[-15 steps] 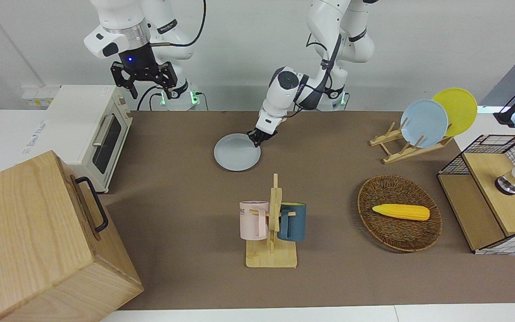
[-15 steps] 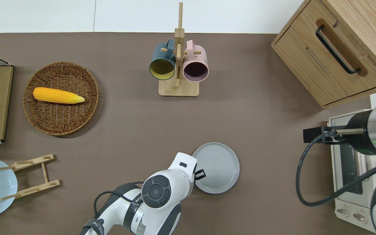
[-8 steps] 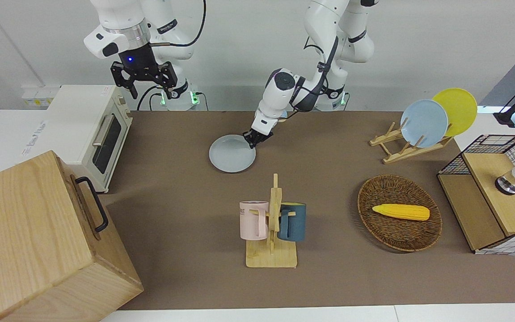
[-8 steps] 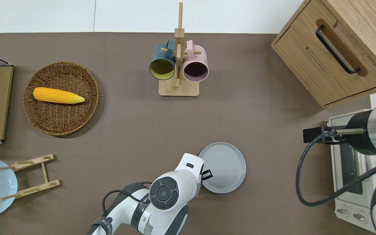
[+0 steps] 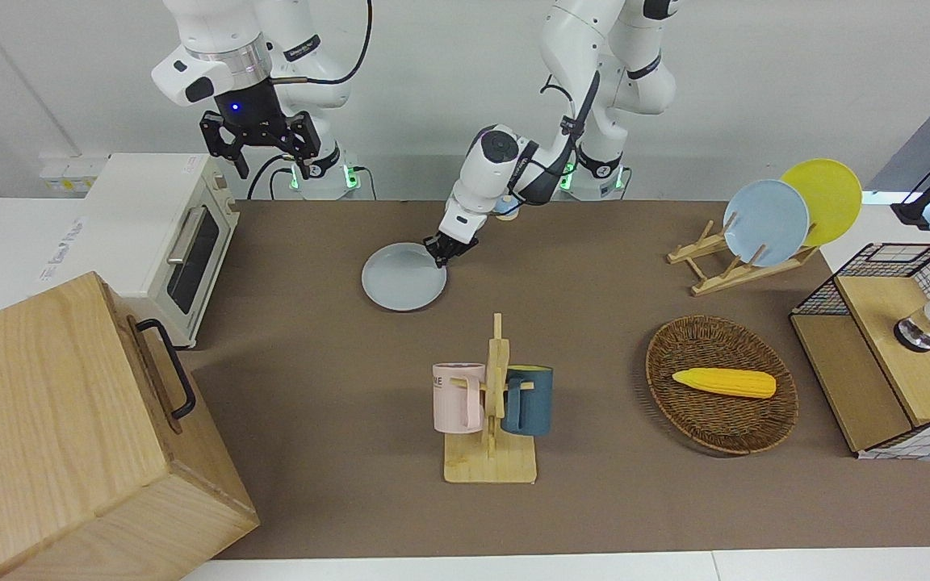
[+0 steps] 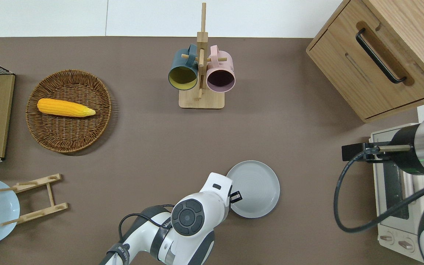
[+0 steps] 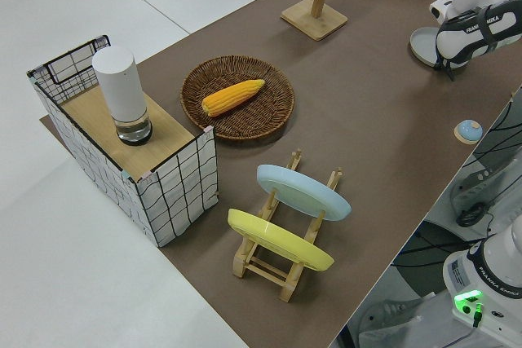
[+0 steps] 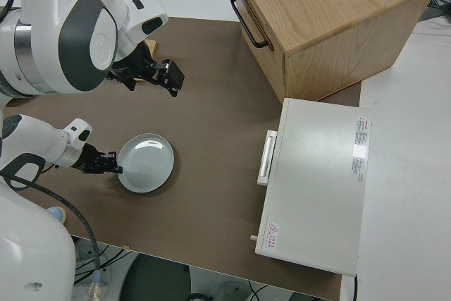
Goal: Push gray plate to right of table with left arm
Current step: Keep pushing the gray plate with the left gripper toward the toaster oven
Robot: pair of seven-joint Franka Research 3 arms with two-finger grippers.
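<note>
Item: the left gripper (image 5: 441,252), the working tool. It is pressing low against the rim of the gray plate (image 5: 403,277), on the side of the plate toward the left arm's end of the table (image 5: 336,484). Its fingers are together; they are not visibly clamping anything.

Item: gray plate (image 6: 253,188). It is lying flat on the table, touching the gripper and extending from it toward the right arm's end. The overhead view is showing the tool (image 6: 235,196) at the plate's edge, with the left arm (image 6: 190,217) reaching in above it.

Item: toaster oven (image 5: 166,242). It is standing toward the right arm's end, well apart from the plate, with bare table between the two.

Item: wooden cabinet (image 5: 69,436). It is sitting at the same end, farther from the robots than the oven.

Item: mug rack (image 5: 491,403). It is standing farther from the robots than the tool, holding a pink mug and a blue mug.

Item: wicker basket (image 5: 675,403) with corn (image 5: 723,382), and the plate rack (image 5: 723,266), all toward the left arm's end, away from the push.

Item: right arm, parked.

Progress, as judged: contact is made and the plate is sitting a little toward the right arm's end of the table's middle. The remaining stretch toward the oven is still waiting to be covered, so the push is looking partly done.
</note>
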